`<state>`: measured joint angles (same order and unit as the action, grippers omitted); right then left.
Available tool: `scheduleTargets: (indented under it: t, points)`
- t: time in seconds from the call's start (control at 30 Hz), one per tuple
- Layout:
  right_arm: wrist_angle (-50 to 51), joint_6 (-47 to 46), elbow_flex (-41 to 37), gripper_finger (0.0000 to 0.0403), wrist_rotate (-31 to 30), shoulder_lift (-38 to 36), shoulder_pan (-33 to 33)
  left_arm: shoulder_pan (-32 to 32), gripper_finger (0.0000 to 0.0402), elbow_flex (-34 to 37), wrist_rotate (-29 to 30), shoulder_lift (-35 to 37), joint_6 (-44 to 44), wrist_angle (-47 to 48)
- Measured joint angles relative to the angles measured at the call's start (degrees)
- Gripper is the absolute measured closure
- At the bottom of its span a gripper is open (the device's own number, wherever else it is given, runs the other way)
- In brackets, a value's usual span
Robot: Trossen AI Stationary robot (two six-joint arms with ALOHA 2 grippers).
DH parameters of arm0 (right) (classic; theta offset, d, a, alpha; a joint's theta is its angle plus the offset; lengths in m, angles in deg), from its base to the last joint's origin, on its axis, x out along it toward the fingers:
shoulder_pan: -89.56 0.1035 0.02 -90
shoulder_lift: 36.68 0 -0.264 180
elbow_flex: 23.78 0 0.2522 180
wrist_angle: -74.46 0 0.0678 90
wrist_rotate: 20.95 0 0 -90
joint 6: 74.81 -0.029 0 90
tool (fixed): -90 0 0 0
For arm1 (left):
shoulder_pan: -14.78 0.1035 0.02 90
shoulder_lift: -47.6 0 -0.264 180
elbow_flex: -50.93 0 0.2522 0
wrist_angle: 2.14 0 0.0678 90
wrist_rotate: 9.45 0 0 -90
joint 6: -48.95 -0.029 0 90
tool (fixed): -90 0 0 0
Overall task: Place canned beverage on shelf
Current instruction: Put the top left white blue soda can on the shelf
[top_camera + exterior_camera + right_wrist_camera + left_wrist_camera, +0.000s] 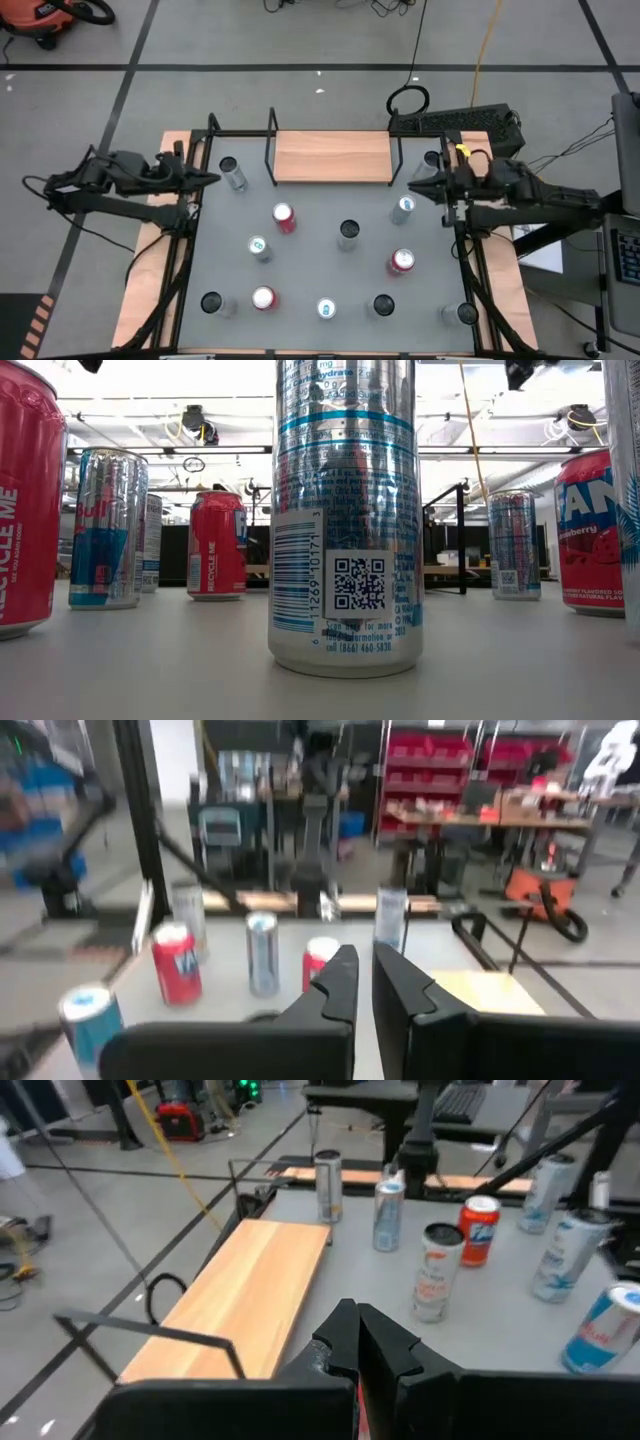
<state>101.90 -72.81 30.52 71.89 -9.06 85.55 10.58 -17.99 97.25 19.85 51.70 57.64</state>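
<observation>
The shelf, a light-wood board with black rod frames at both ends, stands at the table's far middle and bears nothing; it also shows in the left wrist view. Several cans stand upright on the grey tabletop, among them a silver one near my left gripper and a silver-blue one near my right gripper. My left gripper hovers shut and empty at the far left, pointing right. My right gripper hovers shut and empty at the far right, pointing left. Their shut fingers show in the wrist views.
Red cans and silver ones are spread over the table's middle and near side. One tall can stands right before the low camera. Black frame rails run along both table sides.
</observation>
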Motion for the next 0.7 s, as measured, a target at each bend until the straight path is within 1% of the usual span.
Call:
scheduleTargets:
  t: [0.2,0.33,0.4,0.47,0.57,0.7]
  points:
    - [5.03,1.76,1.13,0.0403,0.26,5.44,0.00,0.00,0.0402,2.41,8.62,-0.03,2.69,1.35]
    - [8.06,1.74,1.13,0.0403,0.30,8.64,0.00,0.00,0.0401,3.49,11.59,-0.28,6.49,2.91]
    - [8.89,1.72,1.13,0.0403,0.32,10.31,0.02,0.00,0.0393,4.22,13.01,-0.27,8.98,2.95]
    - [8.95,1.74,1.13,0.0403,0.37,11.96,0.06,0.00,0.0375,5.12,14.12,-0.28,11.14,2.98]
    - [8.75,2.16,1.13,0.0403,0.37,14.35,0.07,0.11,0.0335,6.03,16.96,-1.09,13.24,3.08]
    - [7.99,3.16,1.13,0.0403,0.39,16.88,0.07,0.11,0.0282,6.10,18.82,-3.22,13.24,2.21]
